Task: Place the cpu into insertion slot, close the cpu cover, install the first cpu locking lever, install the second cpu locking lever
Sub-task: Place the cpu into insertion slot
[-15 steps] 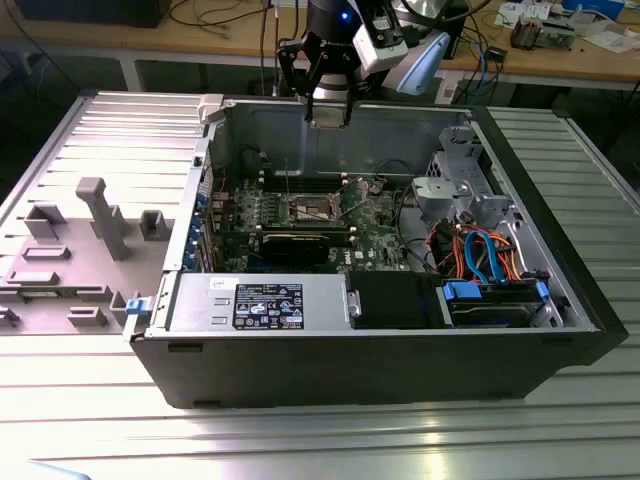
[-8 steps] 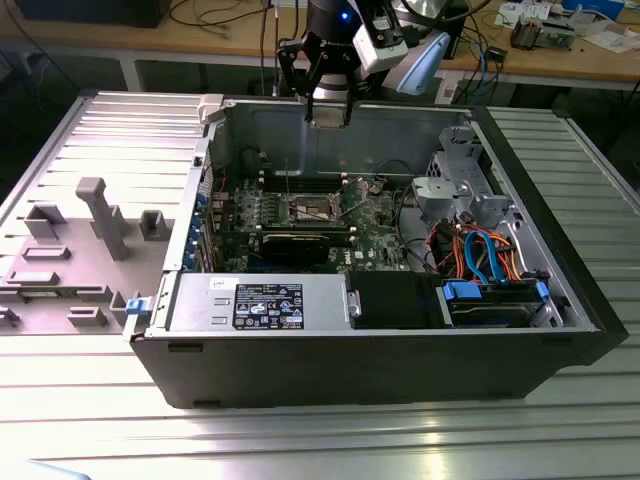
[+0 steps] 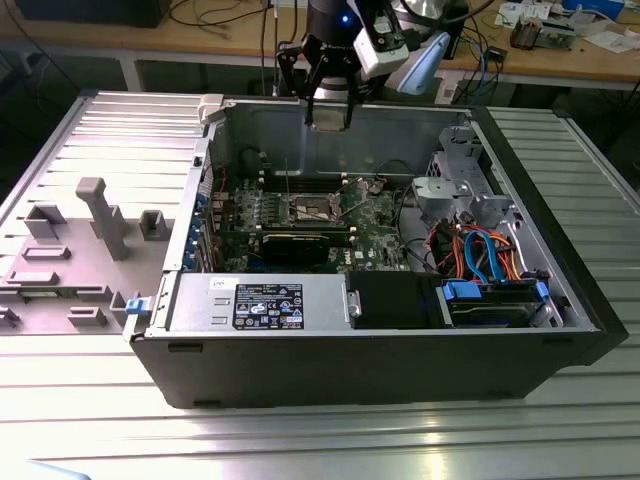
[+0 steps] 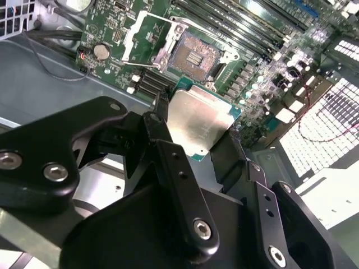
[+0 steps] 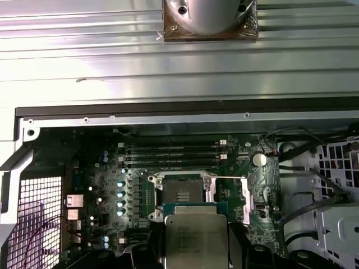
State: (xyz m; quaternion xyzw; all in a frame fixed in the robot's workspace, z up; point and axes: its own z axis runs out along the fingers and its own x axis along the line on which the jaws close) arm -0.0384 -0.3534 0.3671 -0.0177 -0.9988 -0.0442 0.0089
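From the exterior view, the pincer (image 3: 330, 108) hangs above the open computer case (image 3: 350, 350) on the worktop (image 3: 300, 440). The second wrist view adds the grip. Its fingers (image 4: 161, 116) clamp the cpu (image 4: 199, 120) by two edges, aloft near the bare insertion slot (image 4: 193, 55). The cpu cover (image 4: 128, 39) is flipped open alongside.

Lighting: overhead, moderately bright, cool in cast. Glare: pale streaks along the ribbed metal table (image 3: 430, 440) in the exterior view; strong sheen on the cpu (image 4: 199, 120) top and a perforated panel (image 4: 322, 131) washed to white in the second wrist view. Shadow: computer case (image 3: 400, 365) side near-black, its interior dim.
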